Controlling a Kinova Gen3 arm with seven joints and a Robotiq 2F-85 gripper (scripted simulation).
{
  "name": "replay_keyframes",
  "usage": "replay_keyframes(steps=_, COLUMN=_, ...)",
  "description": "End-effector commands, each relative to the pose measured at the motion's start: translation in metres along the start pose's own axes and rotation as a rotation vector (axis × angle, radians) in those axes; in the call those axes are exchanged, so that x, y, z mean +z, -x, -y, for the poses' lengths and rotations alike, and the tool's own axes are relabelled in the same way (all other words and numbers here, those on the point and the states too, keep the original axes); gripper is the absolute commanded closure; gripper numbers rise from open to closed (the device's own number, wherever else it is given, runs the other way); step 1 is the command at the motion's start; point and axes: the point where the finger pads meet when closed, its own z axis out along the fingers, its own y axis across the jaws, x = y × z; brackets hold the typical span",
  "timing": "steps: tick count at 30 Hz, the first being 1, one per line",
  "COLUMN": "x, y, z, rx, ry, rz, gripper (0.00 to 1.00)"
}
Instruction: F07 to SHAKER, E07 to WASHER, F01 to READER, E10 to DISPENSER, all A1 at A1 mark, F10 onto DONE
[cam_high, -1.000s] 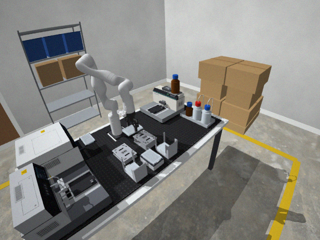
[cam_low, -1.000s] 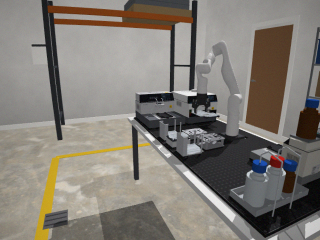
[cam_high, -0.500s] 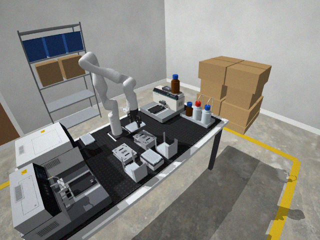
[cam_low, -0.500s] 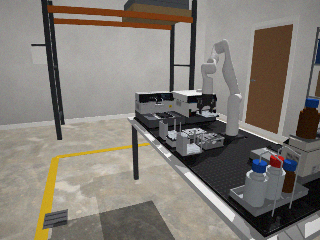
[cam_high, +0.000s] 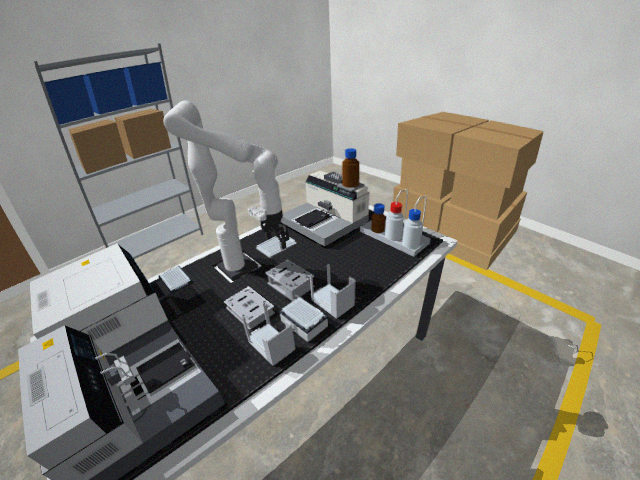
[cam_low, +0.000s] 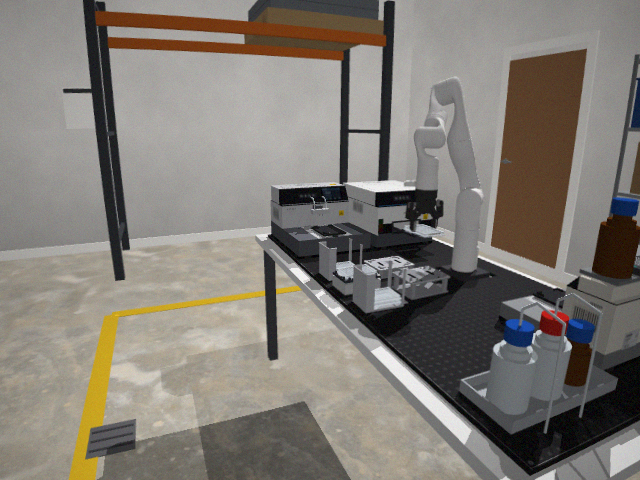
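My gripper (cam_high: 279, 241) (cam_low: 424, 225) points straight down and grips a white well plate (cam_high: 266, 249) (cam_low: 434, 230) across its width, holding it flat in the air above the black deck. It hangs beside the robot base (cam_high: 232, 260), between an open nest (cam_high: 290, 279) and the low grey instrument (cam_high: 330, 232) with a dark bay. The plate's label is too small to read. Another white plate (cam_high: 174, 279) lies by the large grey instrument (cam_high: 87, 289). A third plate (cam_high: 305, 314) sits on a small block near the front. Two deep racks (cam_high: 338, 299) (cam_high: 273, 343) stand by the front edge.
A second open nest (cam_high: 248, 304) stands left of the first. A large instrument with tubes (cam_high: 129, 382) takes up the left end. A bottle tray (cam_high: 403, 242) and a box with a brown bottle (cam_high: 350, 170) stand at the right end. The table edge (cam_high: 361, 320) runs along the front.
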Motion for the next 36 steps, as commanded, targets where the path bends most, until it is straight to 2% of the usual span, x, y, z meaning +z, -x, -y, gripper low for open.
replay_keyframes(steps=1, x=0.000, y=0.004, z=-0.001, rx=0.000, ry=-0.001, rz=-0.001, gripper=0.06)
replay_keyframes(steps=16, x=0.000, y=0.050, z=-0.023, rx=0.001, ry=-0.001, rz=-0.001, gripper=0.06)
replay_keyframes(steps=18, x=0.000, y=0.050, z=-0.023, rx=0.001, ry=-0.001, rz=-0.001, gripper=0.06)
replay_keyframes(steps=33, x=0.000, y=0.095, z=-0.044, rx=0.003, ry=-0.001, rz=0.000, gripper=0.06)
replay_keyframes(steps=36, x=0.000, y=0.098, z=-0.046, rx=0.003, ry=-0.001, rz=0.000, gripper=0.06)
